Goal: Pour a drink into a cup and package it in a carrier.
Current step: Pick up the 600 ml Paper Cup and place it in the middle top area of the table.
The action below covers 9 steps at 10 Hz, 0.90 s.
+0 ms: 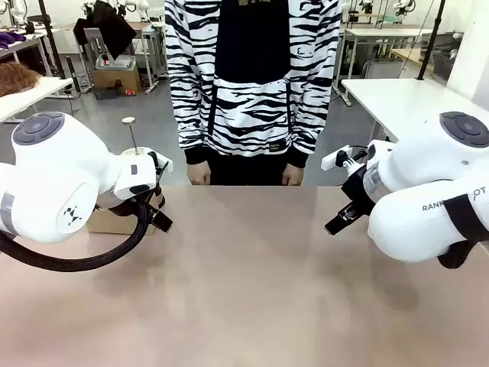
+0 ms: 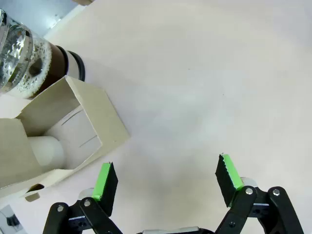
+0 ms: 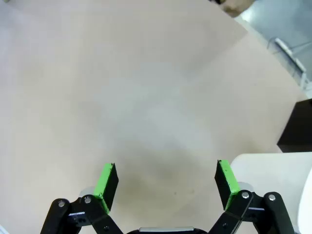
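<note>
I'm keeping both grippers spread wide and empty. The left gripper (image 2: 165, 174) is hovering over the table (image 2: 195, 73) just beside the carrier (image 2: 87, 122), and the right gripper (image 3: 165, 178) is over bare tabletop. A white cup (image 2: 46, 151) is sitting in the carrier, with the pitcher (image 2: 19, 58) of drink (image 2: 57, 59) just behind. I'm judging the glass heavy, slick and breakable, best taken by a handle I can't see. The paper cup would crush, so I'm planning a gentle mid-wall pinch.

Zebra-striped hoodie (image 1: 252, 115), tan carrier (image 2: 95, 119), dark brown drink (image 2: 57, 61)
</note>
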{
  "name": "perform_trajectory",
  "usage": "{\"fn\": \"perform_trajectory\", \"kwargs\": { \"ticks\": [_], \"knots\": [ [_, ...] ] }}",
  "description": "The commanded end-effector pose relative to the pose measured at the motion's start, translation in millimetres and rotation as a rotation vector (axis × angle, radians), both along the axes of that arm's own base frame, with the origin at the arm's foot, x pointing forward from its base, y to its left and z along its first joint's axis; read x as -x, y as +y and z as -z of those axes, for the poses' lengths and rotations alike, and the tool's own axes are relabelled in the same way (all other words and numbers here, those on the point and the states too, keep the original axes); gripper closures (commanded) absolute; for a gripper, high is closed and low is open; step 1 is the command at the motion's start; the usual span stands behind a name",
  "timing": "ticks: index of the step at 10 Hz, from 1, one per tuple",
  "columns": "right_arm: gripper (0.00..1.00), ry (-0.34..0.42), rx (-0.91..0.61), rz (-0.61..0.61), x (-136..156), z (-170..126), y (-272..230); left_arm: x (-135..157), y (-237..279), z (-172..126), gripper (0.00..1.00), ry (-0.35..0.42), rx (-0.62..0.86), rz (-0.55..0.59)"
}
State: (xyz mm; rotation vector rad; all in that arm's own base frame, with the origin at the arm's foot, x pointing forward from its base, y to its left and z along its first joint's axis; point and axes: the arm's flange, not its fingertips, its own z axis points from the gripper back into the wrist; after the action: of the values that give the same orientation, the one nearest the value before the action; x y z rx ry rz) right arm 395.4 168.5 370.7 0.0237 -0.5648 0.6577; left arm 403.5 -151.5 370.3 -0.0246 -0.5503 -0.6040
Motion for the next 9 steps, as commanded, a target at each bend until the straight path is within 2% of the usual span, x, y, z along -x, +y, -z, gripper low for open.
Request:
{"fn": "perform_trajectory", "kwargs": {
  "ticks": [1,9],
  "knots": [
    [0.00,0.000,0.000,0.000,0.0,-0.1,0.0,0.0,0.0,0.0,0.00,0.000,0.000,0.000],
    [0.00,0.000,0.001,0.000,0.0,0.1,0.1,0.0,0.0,0.0,0.00,0.000,0.000,0.000]
  ]
}}
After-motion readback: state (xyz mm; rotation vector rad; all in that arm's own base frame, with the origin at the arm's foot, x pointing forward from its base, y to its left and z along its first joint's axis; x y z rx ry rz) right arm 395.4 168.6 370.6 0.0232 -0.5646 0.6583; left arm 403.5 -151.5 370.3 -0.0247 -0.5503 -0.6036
